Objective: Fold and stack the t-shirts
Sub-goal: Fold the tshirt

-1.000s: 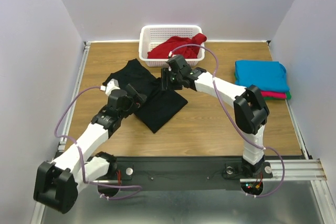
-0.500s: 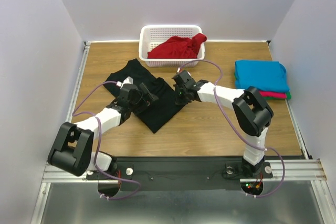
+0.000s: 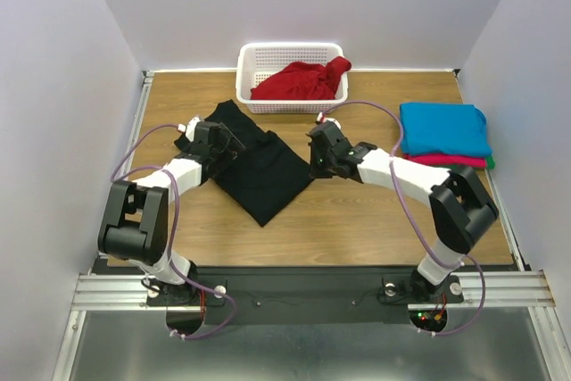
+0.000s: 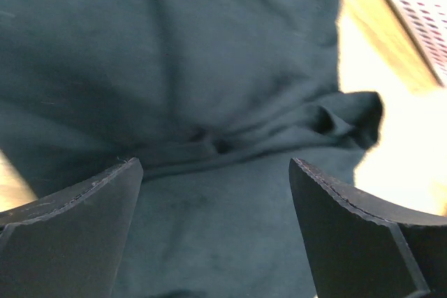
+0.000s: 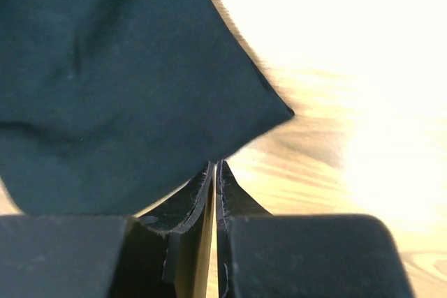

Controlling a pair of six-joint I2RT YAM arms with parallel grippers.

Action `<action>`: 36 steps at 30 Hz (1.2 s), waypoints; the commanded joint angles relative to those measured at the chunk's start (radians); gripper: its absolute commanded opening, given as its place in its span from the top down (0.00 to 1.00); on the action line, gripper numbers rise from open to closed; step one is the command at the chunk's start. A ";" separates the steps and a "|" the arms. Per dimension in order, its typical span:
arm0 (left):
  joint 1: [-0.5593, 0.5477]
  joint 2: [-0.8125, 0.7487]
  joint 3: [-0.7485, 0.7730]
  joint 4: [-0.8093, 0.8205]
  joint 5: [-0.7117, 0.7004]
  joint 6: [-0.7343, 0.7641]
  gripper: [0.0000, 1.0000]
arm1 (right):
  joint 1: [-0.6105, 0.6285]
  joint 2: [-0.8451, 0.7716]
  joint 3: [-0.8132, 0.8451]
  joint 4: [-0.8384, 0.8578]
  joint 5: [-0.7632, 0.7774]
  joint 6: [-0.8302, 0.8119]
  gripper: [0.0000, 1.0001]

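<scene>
The black t-shirt (image 3: 260, 171) lies partly folded on the table's left-centre. My left gripper (image 3: 223, 143) hovers low over its upper left part, jaws wide open and empty. In the left wrist view the black cloth (image 4: 209, 68) fills the frame with a creased fold between the fingertips (image 4: 214, 162). My right gripper (image 3: 315, 161) is shut and empty just off the shirt's right corner. The right wrist view shows that corner (image 5: 140, 88) lying just ahead of the closed tips (image 5: 215, 164). The red shirt (image 3: 299, 80) lies in the basket. Folded turquoise (image 3: 443, 128), pink-red (image 3: 446, 161) and green (image 3: 489, 163) shirts are stacked at the right.
The white lattice basket (image 3: 252, 58) stands at the back centre, and its corner shows in the left wrist view (image 4: 419, 5). Walls close in the table on the left, back and right. Bare wood lies between the black shirt and the folded stack.
My left gripper has swung back and left to the shirt's upper left part. My right gripper has withdrawn rightward off the shirt to its right corner. The shirt still lies creased.
</scene>
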 commanded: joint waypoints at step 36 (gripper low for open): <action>-0.715 0.259 0.308 -0.457 -0.412 0.448 0.38 | -0.022 -0.756 -0.360 -0.232 0.383 0.130 0.00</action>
